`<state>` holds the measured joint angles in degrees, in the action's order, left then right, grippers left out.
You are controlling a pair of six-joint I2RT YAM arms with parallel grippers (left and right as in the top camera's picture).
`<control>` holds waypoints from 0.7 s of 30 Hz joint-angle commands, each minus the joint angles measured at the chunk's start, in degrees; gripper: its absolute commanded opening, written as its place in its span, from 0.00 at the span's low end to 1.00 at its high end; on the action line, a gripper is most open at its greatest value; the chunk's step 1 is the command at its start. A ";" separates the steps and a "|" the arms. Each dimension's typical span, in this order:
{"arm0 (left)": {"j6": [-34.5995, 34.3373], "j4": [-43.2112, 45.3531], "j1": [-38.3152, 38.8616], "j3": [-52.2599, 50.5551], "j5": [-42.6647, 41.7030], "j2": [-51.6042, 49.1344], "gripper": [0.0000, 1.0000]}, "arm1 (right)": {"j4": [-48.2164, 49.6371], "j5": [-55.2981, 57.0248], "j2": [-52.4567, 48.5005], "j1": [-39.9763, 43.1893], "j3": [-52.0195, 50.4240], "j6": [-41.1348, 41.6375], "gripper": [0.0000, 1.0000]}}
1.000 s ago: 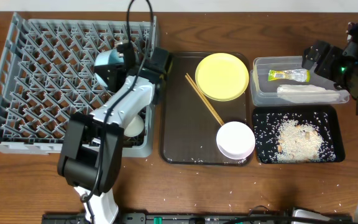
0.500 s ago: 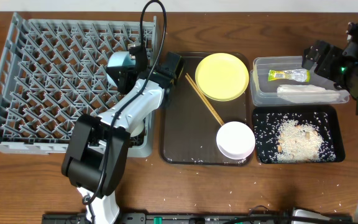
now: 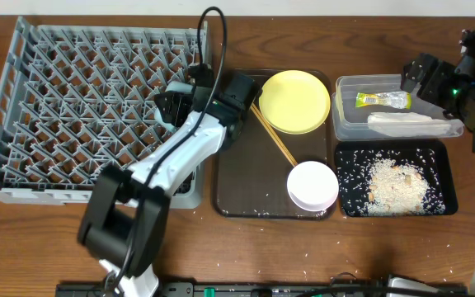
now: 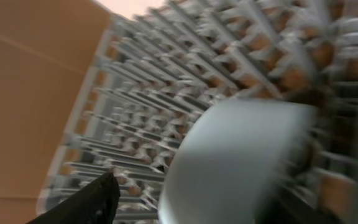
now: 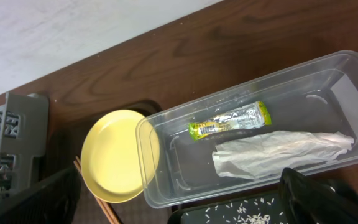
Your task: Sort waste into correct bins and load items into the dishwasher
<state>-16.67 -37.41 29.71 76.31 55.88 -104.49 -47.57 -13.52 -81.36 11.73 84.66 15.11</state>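
Two chopsticks (image 3: 270,134): just right of left hand (image 3: 239,96), on brown tray (image 3: 236,186); long axis slants from beside that hand away toward white bowl (image 3: 312,185).
Nearer arm: left; right hand (image 3: 421,76) well apart, above clear tub (image 3: 342,111).
Left hand state: cannot tell, wrist view blurred.
Right hand state: wide, holding nothing.
Change: left hand still over dish rack (image 3: 72,107), moved slightly rightward.

No legible text from my seat.
I see print on the snack wrapper (image 5: 230,121), but it's too small to read.
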 commanded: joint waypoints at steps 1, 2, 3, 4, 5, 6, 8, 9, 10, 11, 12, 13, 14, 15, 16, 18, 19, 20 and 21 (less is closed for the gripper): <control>0.07 -1.16 -0.28 -0.22 -15.82 6.16 0.71 | -0.04 -0.42 -0.07 0.15 0.68 0.72 0.99; 0.07 -1.33 -0.35 -0.22 -18.27 7.21 0.71 | -0.04 -0.42 -0.07 0.15 0.68 0.72 0.99; 0.07 -1.33 -0.33 -0.22 -20.33 8.26 0.72 | -0.04 -0.42 -0.07 0.15 0.68 0.72 0.99; 0.04 -1.31 -0.35 -0.09 -22.93 10.32 0.74 | -0.04 -0.42 -0.07 0.15 0.68 0.72 0.99; 0.07 -1.36 -0.39 0.22 -24.22 11.34 0.75 | -0.04 -0.42 -0.07 0.15 0.68 0.72 0.99; 0.09 -1.49 -0.39 0.59 -25.64 12.15 0.75 | -0.04 -0.42 -0.07 0.15 0.68 0.72 0.99; 0.11 -2.12 -0.39 2.05 -30.77 13.90 0.75 | -0.04 -0.42 -0.07 0.15 0.68 0.72 0.99; 0.11 -2.47 -0.39 2.78 -34.25 14.56 0.75 | -0.04 -0.42 -0.07 0.15 0.68 0.72 0.99; 0.11 -2.69 -0.37 3.30 -38.25 15.26 0.75 | -0.04 -0.42 -0.07 0.15 0.68 0.72 0.99; 0.11 -2.69 -0.37 3.50 -43.78 16.00 0.75 | -0.04 -0.42 -0.07 0.15 0.68 0.72 0.99; 0.09 -2.84 -0.39 3.48 -48.39 16.52 0.75 | -0.04 -0.42 -0.07 0.15 0.68 0.72 0.99; -0.15 -3.26 -0.37 3.48 -53.83 16.76 0.75 | -0.04 -0.42 -0.07 0.15 0.68 0.72 0.99; -1.11 -3.82 -0.37 3.48 -58.18 16.76 0.75 | -0.04 -0.42 -0.07 0.15 0.68 0.72 0.99; -2.89 -4.61 -0.31 3.32 -63.65 16.44 0.75 | -0.04 -0.42 -0.07 0.15 0.68 0.72 0.99; -4.92 -4.92 0.15 2.91 -68.63 15.82 0.74 | -0.04 -0.42 -0.07 0.15 0.68 0.72 0.99; -6.97 -4.94 1.90 1.90 -75.56 13.94 0.74 | -0.04 -0.42 -0.07 0.15 0.68 0.72 0.99; -8.00 -5.01 3.08 1.55 -76.50 12.70 0.74 | -0.04 -0.42 -0.07 0.15 0.68 0.72 0.99; -9.14 -5.25 4.31 1.51 -76.32 11.26 0.74 | -0.04 -0.42 -0.07 0.15 0.68 0.72 0.99; -9.94 -5.11 5.49 1.51 -76.24 9.51 0.75 | -0.04 -0.42 -0.07 0.15 0.68 0.72 0.99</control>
<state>-21.80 -42.06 31.88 78.46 -9.04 -90.24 -47.57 -13.52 -81.36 11.73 84.66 15.09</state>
